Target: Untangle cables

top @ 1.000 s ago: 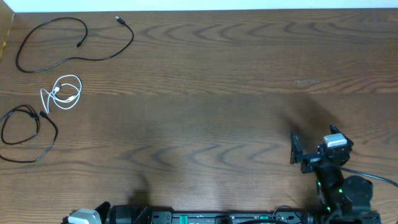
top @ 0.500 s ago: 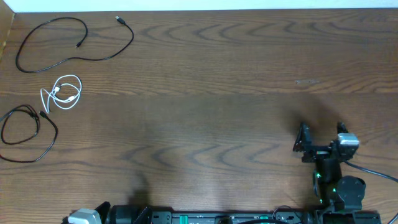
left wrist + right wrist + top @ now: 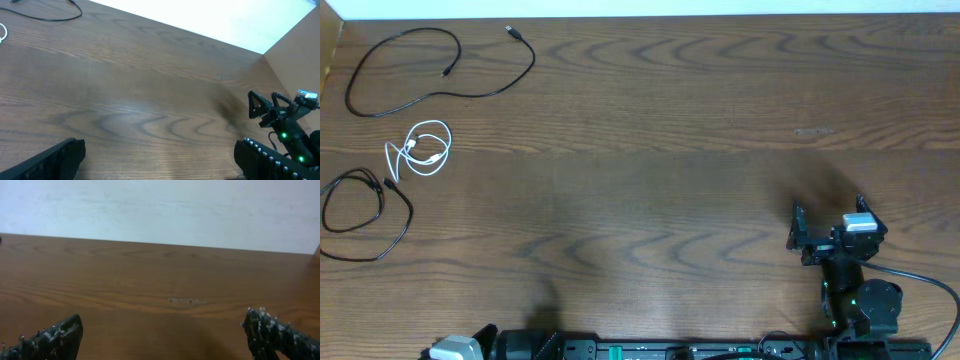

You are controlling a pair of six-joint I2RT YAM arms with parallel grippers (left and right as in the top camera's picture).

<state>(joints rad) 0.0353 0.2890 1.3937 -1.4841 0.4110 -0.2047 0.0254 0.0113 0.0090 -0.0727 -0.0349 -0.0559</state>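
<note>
Three cables lie apart at the table's far left: a long black cable (image 3: 440,65) at the back, a small coiled white cable (image 3: 420,148), and a looped black cable (image 3: 360,205) by the left edge. The long black cable also shows in the left wrist view (image 3: 50,16). My right gripper (image 3: 828,225) is open and empty over bare wood at the front right, far from the cables. It also shows in the right wrist view (image 3: 165,340). My left gripper (image 3: 160,165) is open and empty, high above the front edge.
The left arm's base (image 3: 455,348) sits at the front edge. The right arm (image 3: 285,117) shows in the left wrist view. A pale wall (image 3: 160,205) runs behind the table's back edge. A faint mark (image 3: 813,131) is on the wood at the right.
The right gripper has swung slightly right, then back left, staying at the front right. The cables and the left arm have not moved.
</note>
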